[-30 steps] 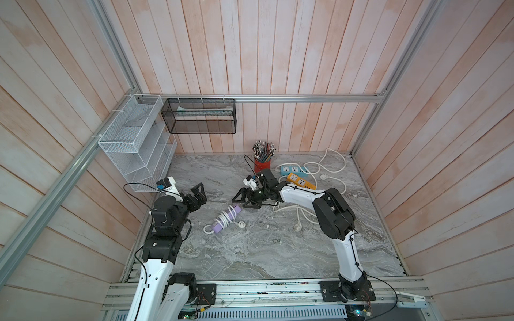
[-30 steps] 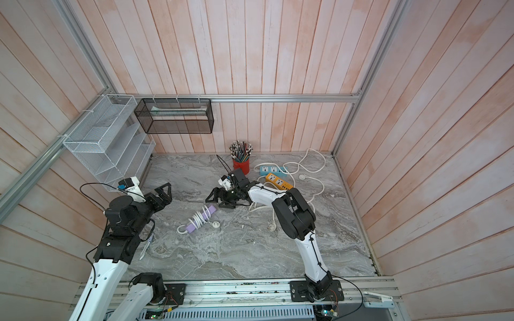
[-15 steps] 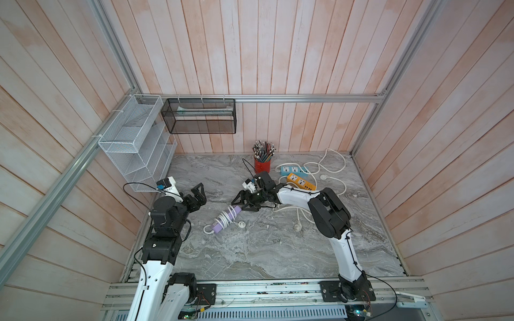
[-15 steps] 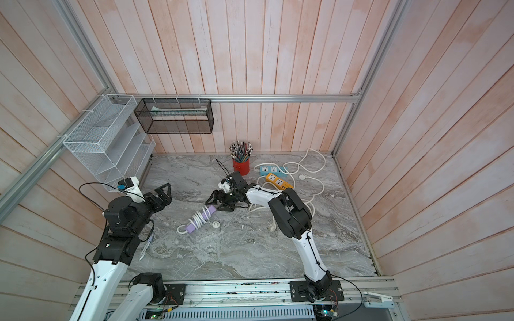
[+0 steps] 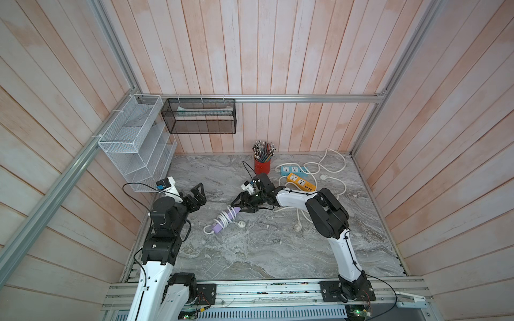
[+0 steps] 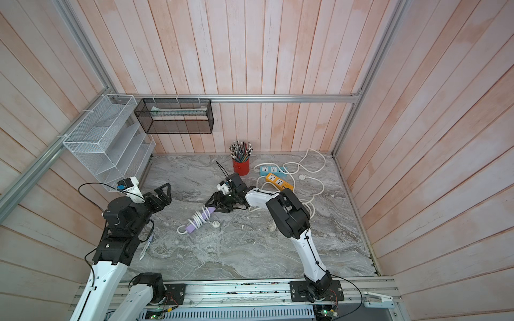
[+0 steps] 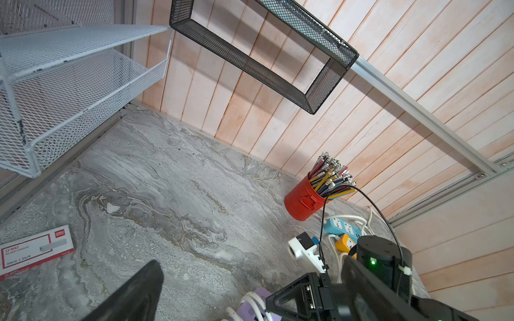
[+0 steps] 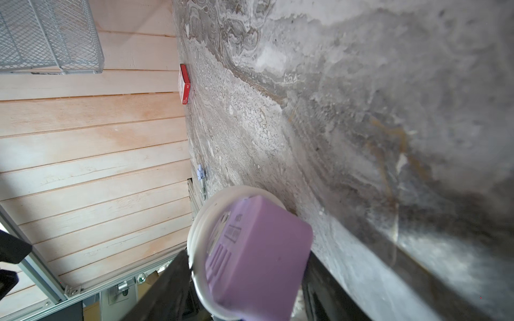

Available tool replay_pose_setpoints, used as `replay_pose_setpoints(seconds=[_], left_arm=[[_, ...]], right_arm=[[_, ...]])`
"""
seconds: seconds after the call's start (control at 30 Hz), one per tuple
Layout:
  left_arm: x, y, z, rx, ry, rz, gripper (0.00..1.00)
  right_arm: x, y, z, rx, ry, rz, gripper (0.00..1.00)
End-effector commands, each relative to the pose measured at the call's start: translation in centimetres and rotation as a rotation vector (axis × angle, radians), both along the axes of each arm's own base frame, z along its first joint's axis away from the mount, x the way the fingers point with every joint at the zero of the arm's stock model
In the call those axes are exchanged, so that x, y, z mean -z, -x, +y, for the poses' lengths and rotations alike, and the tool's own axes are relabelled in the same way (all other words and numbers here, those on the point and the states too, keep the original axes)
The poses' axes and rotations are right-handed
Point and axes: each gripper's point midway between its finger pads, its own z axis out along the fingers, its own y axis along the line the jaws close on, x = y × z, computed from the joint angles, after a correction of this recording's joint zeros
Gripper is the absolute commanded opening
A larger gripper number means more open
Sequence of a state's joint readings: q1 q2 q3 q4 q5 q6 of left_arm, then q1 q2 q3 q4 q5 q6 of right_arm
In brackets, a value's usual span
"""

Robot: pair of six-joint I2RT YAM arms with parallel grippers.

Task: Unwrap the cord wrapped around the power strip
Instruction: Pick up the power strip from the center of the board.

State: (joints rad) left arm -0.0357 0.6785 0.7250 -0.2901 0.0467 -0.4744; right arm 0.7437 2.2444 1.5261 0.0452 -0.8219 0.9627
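Right wrist view: purple power strip [image 8: 258,258] blurred, its near end cut by the frame edge, print on the socket face unreadable. Both fingers [image 8: 167,289] of the right gripper [image 5: 239,206] are cropped to dark stubs; contact with the strip or the white cord [image 8: 194,236] not resolvable.

Both top views: strip's far end hidden under that gripper.

Left wrist view: strip cropped to one corner; staple box [image 7: 33,250] cut at the frame edge.

Small lilac item [image 8: 200,173]: too small to identify.
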Motion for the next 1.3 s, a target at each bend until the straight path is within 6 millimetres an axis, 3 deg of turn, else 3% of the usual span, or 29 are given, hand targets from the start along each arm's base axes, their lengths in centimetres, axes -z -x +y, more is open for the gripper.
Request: replay_pose_setpoints(seconds=[0.0,0.17,0.4,0.57,0.83,1.27], left_arm=[[-0.6,0.1,-0.1,0.005,-0.013,-0.032,1.00],[-0.8,0.2,0.0,0.002,-0.017,-0.037,1.00],[-0.8,0.3,0.0,0.003,-0.017,-0.040,1.00],[-0.9,0.4,0.0,0.000,-0.021,-0.047,1.00],[-0.9,0.3,-0.3,0.017,-0.004,-0.047,1.00],[-0.3,-0.5,-2.5,0.123,0.090,-0.049,1.00]], right_arm=[[0.8,0.4,0.5,-0.008,-0.031,0.032,0.62],[0.9,0.2,0.6,-0.001,-0.039,0.038,0.55],[1.0,-0.2,0.4,0.012,-0.043,0.032,0.31],[0.8,-0.3,0.4,0.014,-0.047,0.020,0.25],[-1.7,-0.9,-0.2,0.033,-0.138,-0.023,0.24],[-7.6,-3.2,-4.7,0.175,-0.361,-0.134,0.25]])
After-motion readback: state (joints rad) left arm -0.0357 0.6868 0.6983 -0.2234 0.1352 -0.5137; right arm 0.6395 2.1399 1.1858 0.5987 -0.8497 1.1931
